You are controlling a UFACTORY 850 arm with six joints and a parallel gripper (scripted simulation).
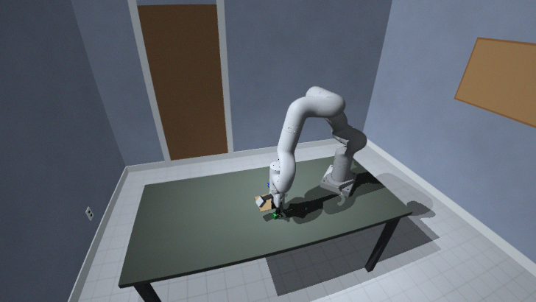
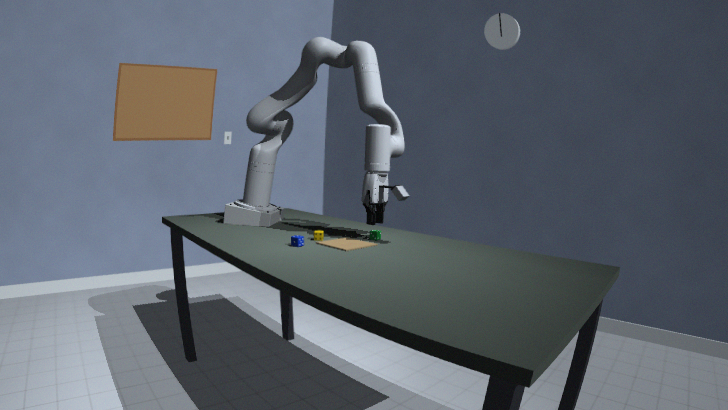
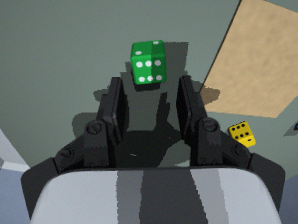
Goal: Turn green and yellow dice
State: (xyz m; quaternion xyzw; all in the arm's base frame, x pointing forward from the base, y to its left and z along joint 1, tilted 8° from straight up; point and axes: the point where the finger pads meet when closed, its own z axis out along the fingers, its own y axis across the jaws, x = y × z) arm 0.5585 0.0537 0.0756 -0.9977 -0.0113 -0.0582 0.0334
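The green die (image 1: 276, 215) (image 2: 374, 234) (image 3: 148, 64) with white pips lies flat on the table, just off the tan mat (image 1: 268, 205) (image 2: 346, 244) (image 3: 266, 63). My gripper (image 1: 277, 207) (image 2: 372, 220) (image 3: 150, 90) hangs a short way above the green die, pointing down. Its fingers stand partly apart with nothing between them. The yellow die (image 2: 318, 234) (image 3: 242, 133) lies on the table by the mat's other side, off the mat. The blue die (image 2: 297, 240) (image 1: 268, 184) lies on the table a little further from the mat, mostly hidden by the arm in the top view.
The dark green table (image 1: 210, 225) (image 2: 458, 285) carries the arm's base (image 1: 337, 183) (image 2: 252, 213) at its back edge. The arm's shadow falls on the table beside the green die.
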